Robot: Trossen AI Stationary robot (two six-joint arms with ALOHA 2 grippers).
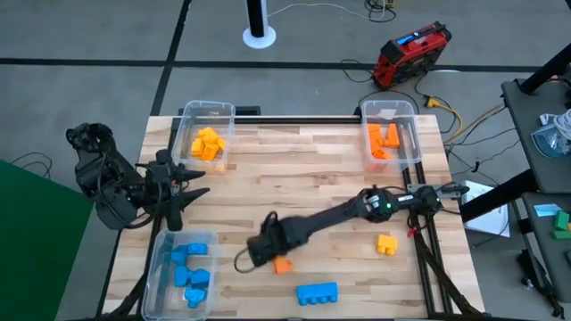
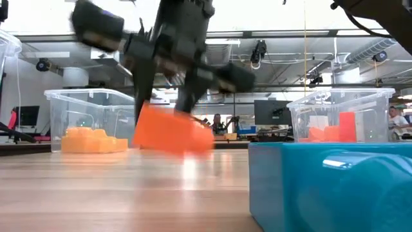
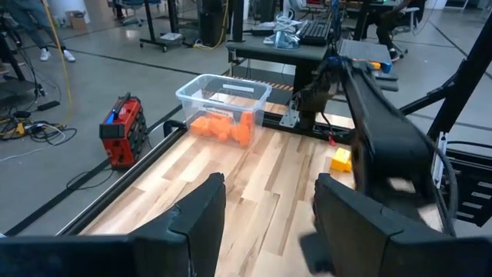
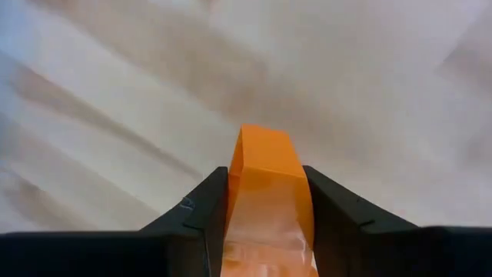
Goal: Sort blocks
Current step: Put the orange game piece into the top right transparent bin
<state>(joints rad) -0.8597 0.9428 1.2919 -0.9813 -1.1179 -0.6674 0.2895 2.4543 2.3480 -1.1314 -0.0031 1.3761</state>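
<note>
Now the right end effector (image 1: 272, 260) sits near the desk's (image 1: 294, 178) front middle, its fingers clamped on an orange block (image 4: 265, 188). The low view shows that block (image 2: 172, 132) held just above the wood, so the step in hand looks like a pick-up of 1 loose block.

The left end effector (image 3: 265, 211) waits at the left edge beside the blue bin (image 1: 153, 267), its fingers spread with nothing between them.

3 clear bins hold sorted blocks: yellow ones (image 1: 208, 143) at the back left, orange ones (image 1: 384, 141) in the back-right bin (image 1: 390, 108), blue ones (image 1: 189, 267) at the front left. 2 blocks lie loose on the desk: a yellow block (image 1: 386, 243) in front of the right arm and a long blue block (image 1: 317, 292) near the front edge.

By colour, the held block probably belongs in the back-right bin. The next move would call for lifting it clear, swinging back across the desk and releasing above the bin's rim.

No brand, label or writing can be read.
</note>
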